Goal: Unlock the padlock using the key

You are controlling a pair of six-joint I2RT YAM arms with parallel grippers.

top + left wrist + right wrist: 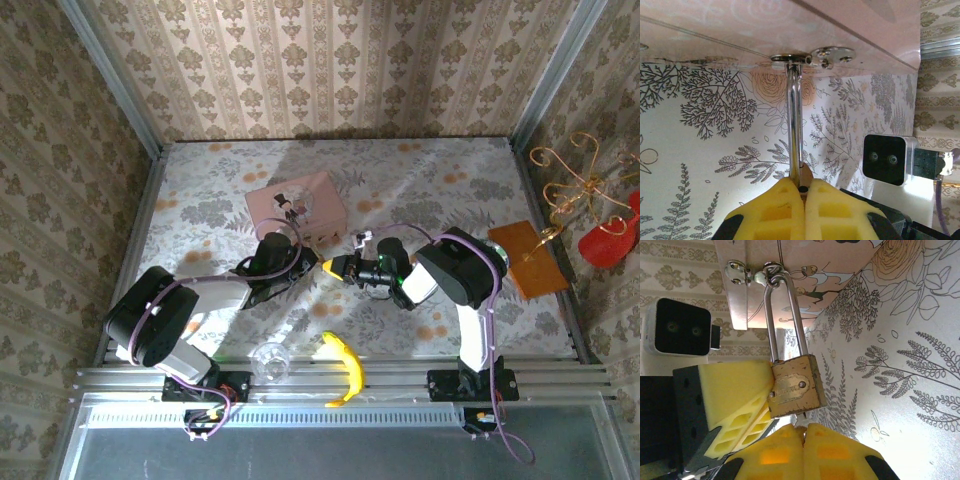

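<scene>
Right gripper (803, 439): the yellow padded fingers are pressed together and pinch the small, thin metal key (801, 418). Only a silvery sliver shows between the fingertips and the underside of the lock, so the blade looks seated in the keyway. How deep it sits, you cannot tell.

Left gripper (801, 189): it is closed beside the small brass-coloured padlock (792, 390), with its fingertips at the side of the body. The thin silvery shackle (785, 315) has both legs in the body. It runs from there to the metal hasp (737, 271) on the pink rectangular tin (790, 30), which sits on the floral-patterned desk (910, 365).

Step in hand, as judged: turning the key.
- Rotate your right wrist about the key's own axis and put no side load on it.
- Hold the left fingertips steady beside the lock. The lock pivots freely on the hasp loop and will spin or swing with any push.
- Apply light inward pressure so the blade stays seated.
- If it resists, try the other direction and do not force it. A key this thin may bend, or slip in the soft pads.
</scene>
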